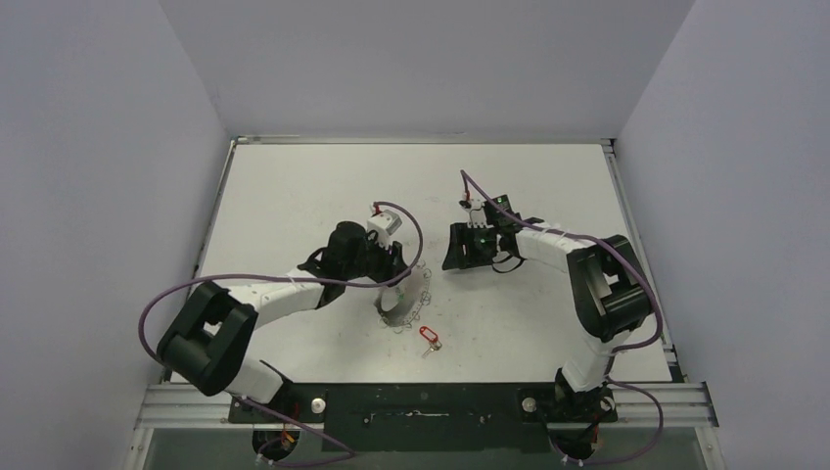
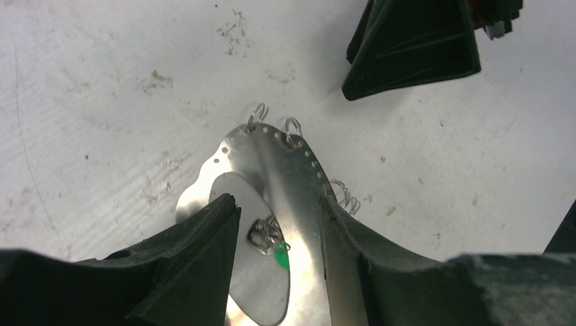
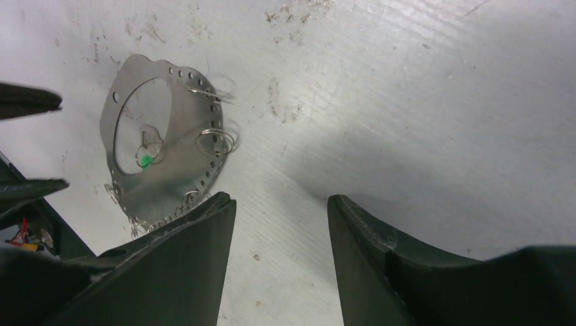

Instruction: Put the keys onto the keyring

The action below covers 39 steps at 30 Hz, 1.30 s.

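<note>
Looking down on the white table (image 1: 294,196), both arms are bent in toward the middle, the left arm (image 1: 284,289) from the near left and the right arm (image 1: 587,274) from the near right.

The left end effector (image 2: 278,202) sits right over the keyring. Its fingers are apart, one over the central hole and the other outside the outer edge. There's a visible gap beside the metal, so it doesn't look clamped on anything. The right end effector (image 3: 282,200) is a bit right of and farther back than the keyring. Its fingers are also spread, with only scuffed table between them.

The keyring (image 3: 180,170) isn't a plain loop, more a flat, shiny, silvery plate shaped like a fat ring with a big off-centre hole. A row of little punched holes runs along its rim, and several of those carry small wire split rings (image 3: 216,141) that fan out onto the table. It appears to lie flat roughly mid-table, between the two arms.

The green-tagged key (image 3: 145,161) shows inside the plate's hole, next to a small cluster of rings. I can't tell whether it's hooked on. The red-tagged key (image 1: 428,336) lies loose on the table, just near and right of the keyring.
</note>
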Motion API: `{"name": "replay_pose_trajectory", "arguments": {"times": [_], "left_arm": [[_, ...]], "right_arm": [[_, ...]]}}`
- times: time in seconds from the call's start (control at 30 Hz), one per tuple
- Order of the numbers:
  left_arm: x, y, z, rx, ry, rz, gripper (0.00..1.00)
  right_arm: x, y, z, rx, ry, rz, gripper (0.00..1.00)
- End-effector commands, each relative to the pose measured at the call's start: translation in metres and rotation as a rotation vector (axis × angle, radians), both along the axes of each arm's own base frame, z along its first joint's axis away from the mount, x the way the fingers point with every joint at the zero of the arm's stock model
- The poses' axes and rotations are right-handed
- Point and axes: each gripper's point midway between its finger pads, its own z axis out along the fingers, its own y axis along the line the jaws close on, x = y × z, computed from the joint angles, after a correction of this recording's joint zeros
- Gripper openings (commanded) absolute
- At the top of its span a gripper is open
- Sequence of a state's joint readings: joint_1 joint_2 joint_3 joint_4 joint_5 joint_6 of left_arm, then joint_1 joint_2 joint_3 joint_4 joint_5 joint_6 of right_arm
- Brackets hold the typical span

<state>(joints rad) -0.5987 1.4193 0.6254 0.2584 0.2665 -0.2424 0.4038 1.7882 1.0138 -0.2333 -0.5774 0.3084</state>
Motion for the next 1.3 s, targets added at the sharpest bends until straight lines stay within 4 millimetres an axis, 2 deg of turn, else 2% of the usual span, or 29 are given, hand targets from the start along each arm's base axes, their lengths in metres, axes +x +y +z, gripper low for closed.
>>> {"name": "replay_pose_trajectory", "arguments": {"times": [0.0, 0.17, 0.33, 0.5, 0.73, 0.93, 1.13, 1.2, 1.27], "left_arm": [[0.036, -0.025, 0.021, -0.020, -0.138, -0.127, 0.45], [0.057, -0.034, 0.000, 0.009, -0.156, -0.207, 0.44], [0.067, -0.044, -0.016, 0.002, -0.141, -0.281, 0.39], [0.067, -0.057, -0.022, -0.026, -0.126, -0.352, 0.34], [0.069, -0.058, -0.034, 0.002, -0.126, -0.375, 0.32], [0.067, -0.057, -0.043, 0.046, -0.115, -0.409, 0.24], [0.064, -0.060, -0.044, 0.048, -0.114, -0.446, 0.09], [0.062, -0.061, -0.044, 0.047, -0.115, -0.458, 0.09], [0.061, -0.061, -0.044, 0.050, -0.114, -0.467, 0.13]], "right_arm": [[0.003, 0.002, 0.033, 0.070, -0.078, 0.007, 0.53], [-0.007, -0.005, 0.040, 0.065, -0.080, 0.012, 0.53], [-0.013, -0.010, 0.045, 0.052, -0.081, 0.024, 0.53], [-0.015, -0.011, 0.047, 0.054, -0.079, 0.028, 0.53], [-0.016, -0.010, 0.050, 0.062, -0.080, 0.033, 0.53], [-0.017, -0.011, 0.050, 0.064, -0.078, 0.036, 0.53], [-0.017, -0.011, 0.050, 0.067, -0.074, 0.035, 0.52], [-0.017, -0.012, 0.052, 0.069, -0.077, 0.033, 0.52], [-0.016, -0.012, 0.053, 0.070, -0.081, 0.032, 0.52]]}}
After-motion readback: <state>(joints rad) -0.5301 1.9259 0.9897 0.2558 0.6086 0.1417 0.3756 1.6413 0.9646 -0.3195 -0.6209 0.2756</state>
